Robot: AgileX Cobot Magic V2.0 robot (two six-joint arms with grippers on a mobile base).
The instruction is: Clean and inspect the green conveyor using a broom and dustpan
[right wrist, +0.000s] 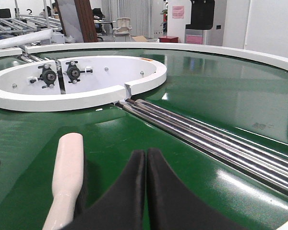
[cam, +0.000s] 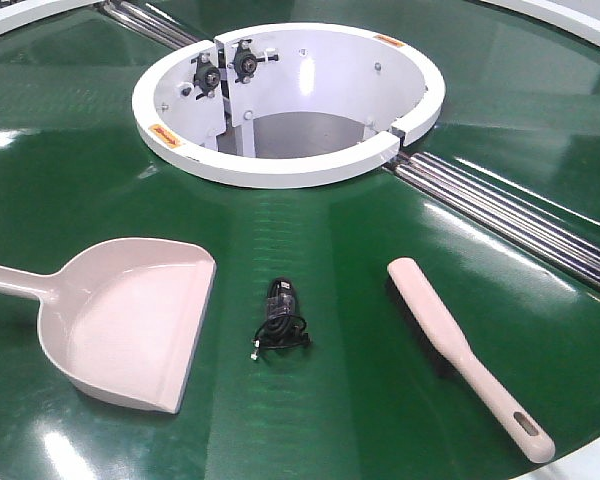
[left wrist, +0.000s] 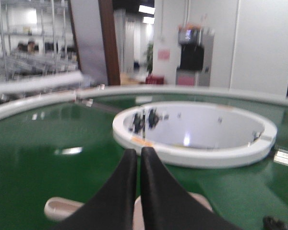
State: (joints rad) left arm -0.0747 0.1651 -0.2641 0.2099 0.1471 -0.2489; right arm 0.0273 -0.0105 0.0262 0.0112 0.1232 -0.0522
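Note:
The green conveyor (cam: 310,400) fills the front view, with its white circular rim (cam: 280,165) at the centre and steel rollers (cam: 510,215) running to the right. The pink-beige dustpan (cam: 130,320) lies at the left, handle pointing left. The broom (cam: 465,350) lies at the right, handle toward the front right. Neither gripper shows in the front view. My left gripper (left wrist: 138,155) is shut and empty short of the dustpan (left wrist: 62,208). My right gripper (right wrist: 146,155) is shut and empty just right of the broom (right wrist: 67,177).
A small black coiled cable with a plug (cam: 280,322) lies on the belt between dustpan and broom. The conveyor's white outer rim (cam: 570,20) curves round the back. Rollers (right wrist: 216,141) lie right of my right gripper.

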